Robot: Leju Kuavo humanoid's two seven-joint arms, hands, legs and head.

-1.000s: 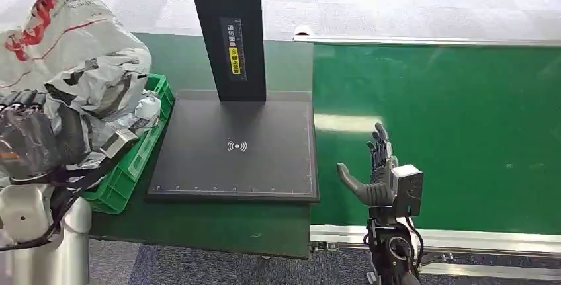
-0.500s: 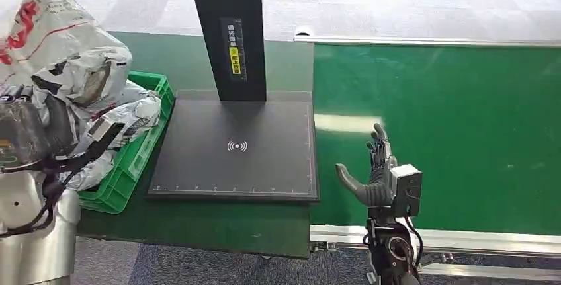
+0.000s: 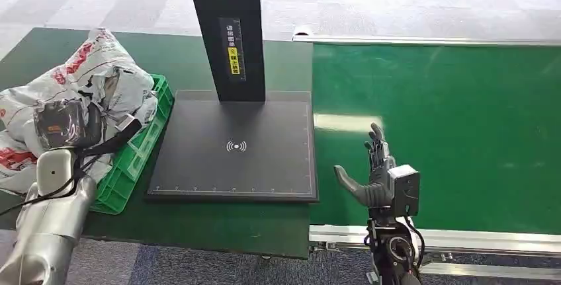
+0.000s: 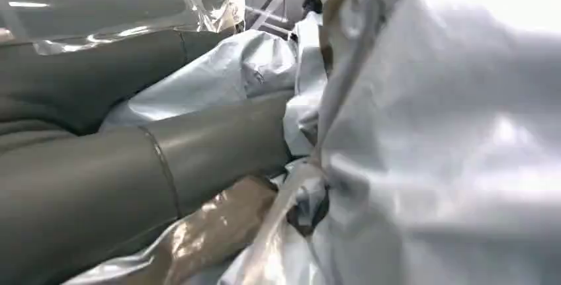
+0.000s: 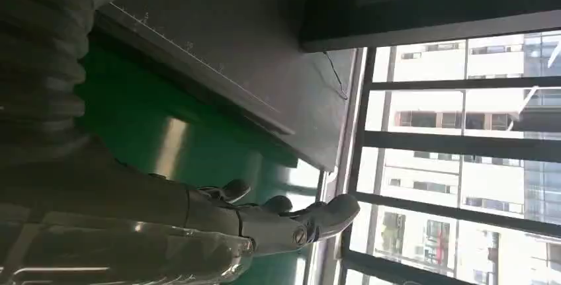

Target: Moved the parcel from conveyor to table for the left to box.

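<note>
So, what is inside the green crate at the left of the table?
Crumpled grey-white parcels fill the green crate, and the left hand is on them. Anything underneath is covered.

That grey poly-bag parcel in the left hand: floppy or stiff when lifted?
Probably floppy: the parcel is crumpled film that sags over the green crate. Its glossy skin looks slippery, so it may slide in the left hand. Weight can't be judged.

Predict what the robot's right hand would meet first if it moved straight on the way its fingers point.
Probably nothing soon: the right hand points along the bare green conveyor belt toward its far rail. Height above the belt is unclear.
</note>
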